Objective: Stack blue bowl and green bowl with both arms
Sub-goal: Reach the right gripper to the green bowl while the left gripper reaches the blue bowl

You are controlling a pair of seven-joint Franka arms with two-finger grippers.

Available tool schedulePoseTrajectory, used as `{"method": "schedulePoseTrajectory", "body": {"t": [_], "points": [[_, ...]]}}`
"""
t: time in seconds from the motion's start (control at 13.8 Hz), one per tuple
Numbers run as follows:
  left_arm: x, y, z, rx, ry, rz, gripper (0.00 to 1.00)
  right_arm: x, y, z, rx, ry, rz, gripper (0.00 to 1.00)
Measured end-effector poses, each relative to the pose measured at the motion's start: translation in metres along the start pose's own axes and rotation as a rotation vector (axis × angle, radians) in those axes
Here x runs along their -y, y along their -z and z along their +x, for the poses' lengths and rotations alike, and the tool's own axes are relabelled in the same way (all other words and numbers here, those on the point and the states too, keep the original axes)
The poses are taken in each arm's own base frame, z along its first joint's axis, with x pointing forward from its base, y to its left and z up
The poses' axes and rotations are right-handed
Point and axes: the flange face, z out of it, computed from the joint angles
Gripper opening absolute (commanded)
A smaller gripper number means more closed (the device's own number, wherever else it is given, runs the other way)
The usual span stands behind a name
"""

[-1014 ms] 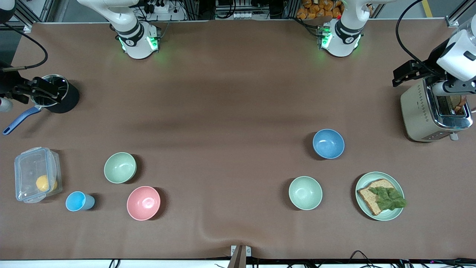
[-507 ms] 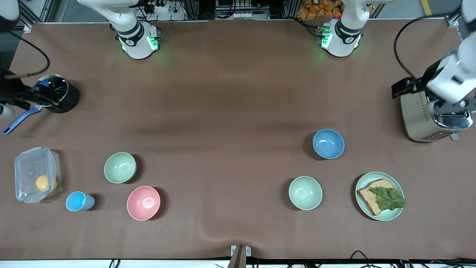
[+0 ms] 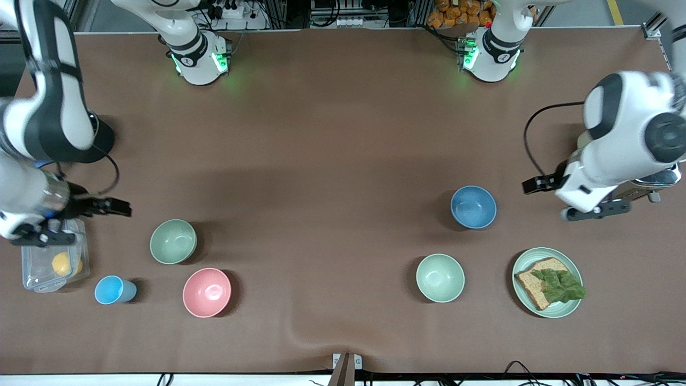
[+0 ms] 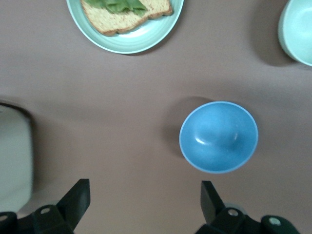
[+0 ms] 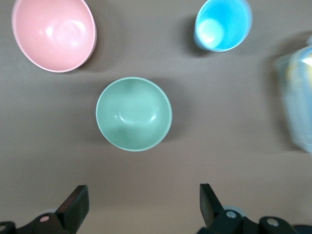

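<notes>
Bowls sit apart on the brown table (image 3: 332, 161), none stacked. The blue bowl (image 3: 473, 207) stands upright toward the left arm's end, farther from the front camera than the paler mint bowl (image 3: 440, 277) and the pale-green plate (image 3: 547, 282), which carries a slice of bread (image 3: 538, 279) topped with lettuce (image 3: 560, 286). The green bowl (image 3: 173, 241) stands upright toward the right arm's end, just beside the pink bowl (image 3: 207, 292), which lies nearer the front camera, and near the light-blue cup (image 3: 114, 290). The left gripper (image 3: 589, 210) hangs in the air over bare table beside the blue bowl, close to the toaster (image 3: 662, 179), which the arm mostly covers; in the left wrist view its two fingers (image 4: 73, 202) are spread wide with nothing between them, and the blue bowl (image 4: 219, 137) lies just ahead of them, untouched. The right gripper (image 3: 40, 236) hangs over the clear lidded container (image 3: 53, 268) holding something yellow, at the table's edge on the right arm's end; in the right wrist view its fingers (image 5: 73, 204) are likewise spread wide and empty, with the green bowl (image 5: 133, 113) ahead of them and the pink bowl (image 5: 53, 34) and cup (image 5: 223, 24) past it. A dark round pot (image 3: 102, 140) shows partly under the right arm.
</notes>
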Motion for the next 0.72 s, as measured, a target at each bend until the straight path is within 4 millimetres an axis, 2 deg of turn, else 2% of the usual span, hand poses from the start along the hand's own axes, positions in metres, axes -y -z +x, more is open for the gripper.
{"method": "schedulePoseTrajectory", "body": {"t": [0.22, 0.43, 0.58, 0.72], "points": [[0.002, -0.047, -0.005, 0.017, 0.002, 0.000, 1.00, -0.003, -0.060, 0.026, 0.044, -0.016, 0.020, 1.00], [0.000, -0.082, -0.004, 0.016, -0.002, -0.005, 1.00, -0.017, -0.114, 0.047, 0.056, -0.042, 0.027, 1.00], [-0.005, -0.109, -0.003, -0.001, -0.010, -0.014, 1.00, -0.025, -0.144, 0.054, 0.047, -0.060, 0.034, 1.00], [-0.014, -0.134, -0.004, -0.008, -0.023, -0.023, 1.00, -0.031, -0.163, 0.056, 0.060, -0.071, 0.038, 1.00]]}}
